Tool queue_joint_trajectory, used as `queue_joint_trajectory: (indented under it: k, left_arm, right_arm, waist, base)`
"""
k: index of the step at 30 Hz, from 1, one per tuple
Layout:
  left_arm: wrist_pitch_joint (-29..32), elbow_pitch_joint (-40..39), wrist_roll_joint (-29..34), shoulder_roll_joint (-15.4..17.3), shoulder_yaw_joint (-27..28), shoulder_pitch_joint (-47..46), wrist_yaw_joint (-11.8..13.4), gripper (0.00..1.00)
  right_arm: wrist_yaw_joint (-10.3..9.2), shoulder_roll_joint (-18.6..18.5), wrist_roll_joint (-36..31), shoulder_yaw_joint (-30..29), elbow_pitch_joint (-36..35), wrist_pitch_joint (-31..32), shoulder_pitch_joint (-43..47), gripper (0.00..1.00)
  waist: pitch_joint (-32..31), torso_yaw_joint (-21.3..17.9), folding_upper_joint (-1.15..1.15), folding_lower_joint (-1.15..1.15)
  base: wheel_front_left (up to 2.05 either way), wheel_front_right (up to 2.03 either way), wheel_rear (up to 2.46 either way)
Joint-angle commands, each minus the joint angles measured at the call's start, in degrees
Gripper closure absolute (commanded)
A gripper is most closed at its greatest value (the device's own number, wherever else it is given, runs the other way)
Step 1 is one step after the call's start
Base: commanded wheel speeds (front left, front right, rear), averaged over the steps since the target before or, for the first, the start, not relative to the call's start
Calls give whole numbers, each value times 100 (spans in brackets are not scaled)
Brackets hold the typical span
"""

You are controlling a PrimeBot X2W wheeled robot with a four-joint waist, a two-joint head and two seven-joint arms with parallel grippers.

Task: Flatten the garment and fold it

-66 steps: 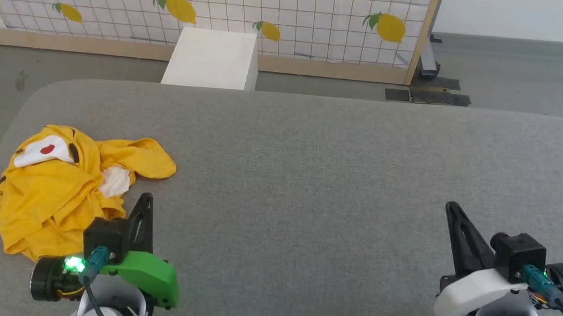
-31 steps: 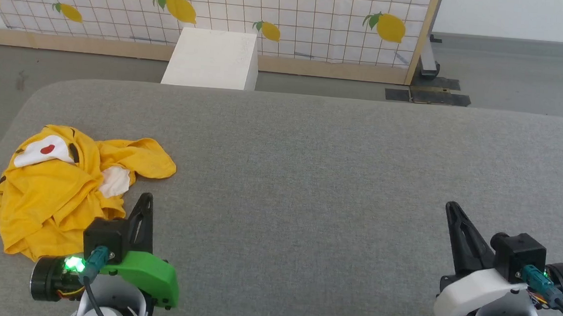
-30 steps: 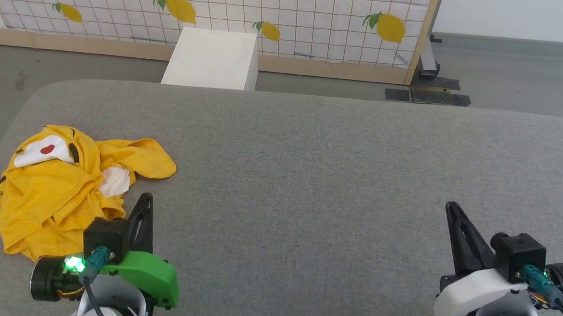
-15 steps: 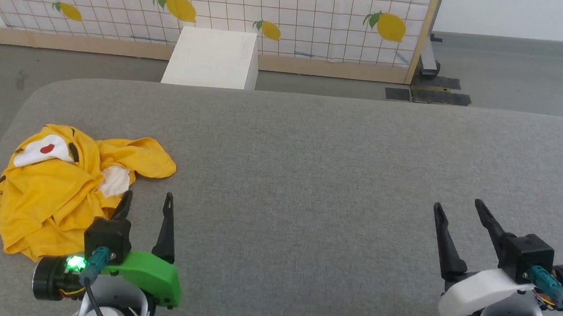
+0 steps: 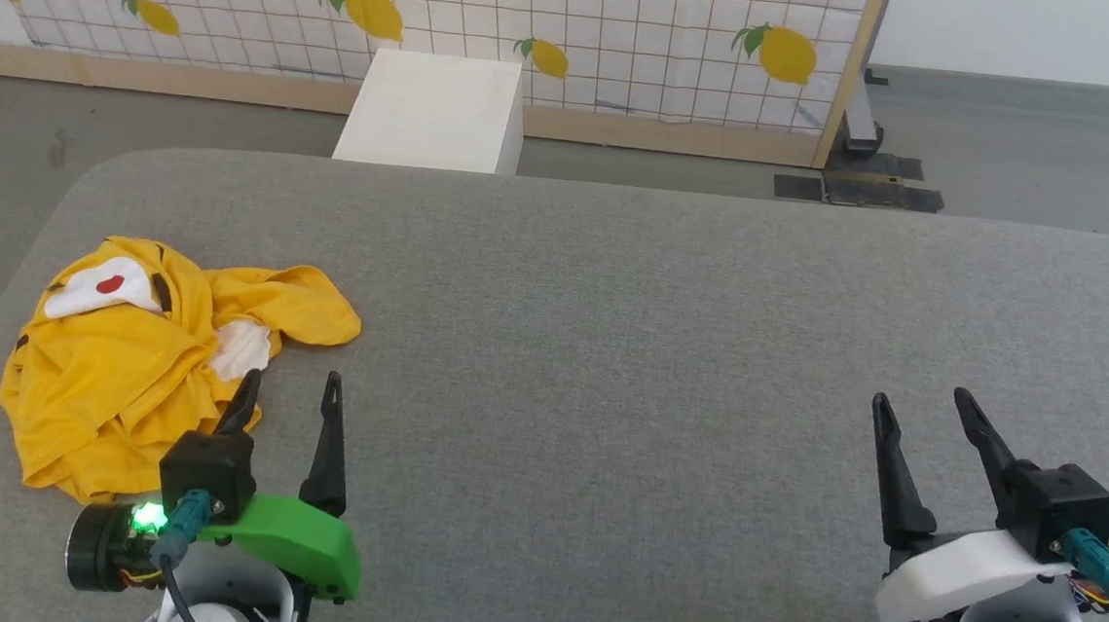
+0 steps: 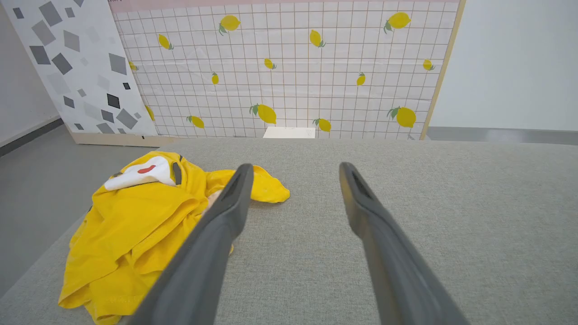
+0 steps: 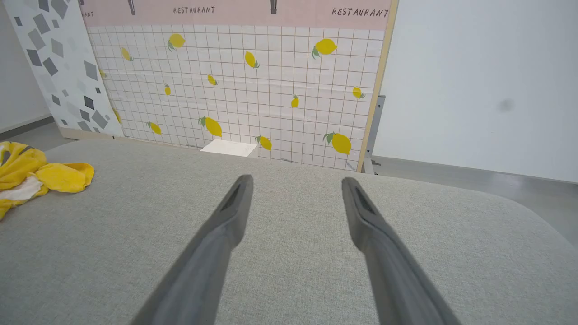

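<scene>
Left gripper (image 5: 293, 376): green housing, two long dark fingers spread wide, nothing between them. It sits at the near left of the grey fabric surface (image 5: 634, 287). In the head view its outer finger overlaps the near right edge of the yellow T-shirt (image 5: 111, 368); whether it touches the cloth cannot be told.

Right gripper (image 5: 920, 395): white housing, fingers also spread wide and empty, over bare grey fabric at the near right, well apart from the shirt.

Yellow T-shirt: crumpled in a heap close to the surface's left edge. A white patch with a red mark lies on its far side, with a second white patch nearer the middle. Dark marks run along one fold. One lobe of cloth trails out to the right.

White box (image 5: 432, 112): on the grey floor (image 5: 1016, 138) beyond the surface's far edge, against the lemon-print grid panel (image 5: 614, 22), which has a wooden frame.
</scene>
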Motion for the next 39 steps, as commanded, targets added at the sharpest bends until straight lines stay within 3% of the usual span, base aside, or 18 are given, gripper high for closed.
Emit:
queue_joint_trajectory:
  k: [1, 39]
  left_arm:
    - [-80, -31, -71, -6, -26, 60, 48, 0]
    - [-528, -28, -466, -16, -265, 208, 268, 0]
  right_arm:
    - [-2, 2, 50, -30, -24, -69, 107, 0]
    - [-4, 3, 89, 400, 61, -519, 108, 0]
  waist:
    - [-2, 47, 0, 0]
    - [118, 1614, 0, 0]
  base:
    - [0, 0, 0]
    - [0, 0, 0]
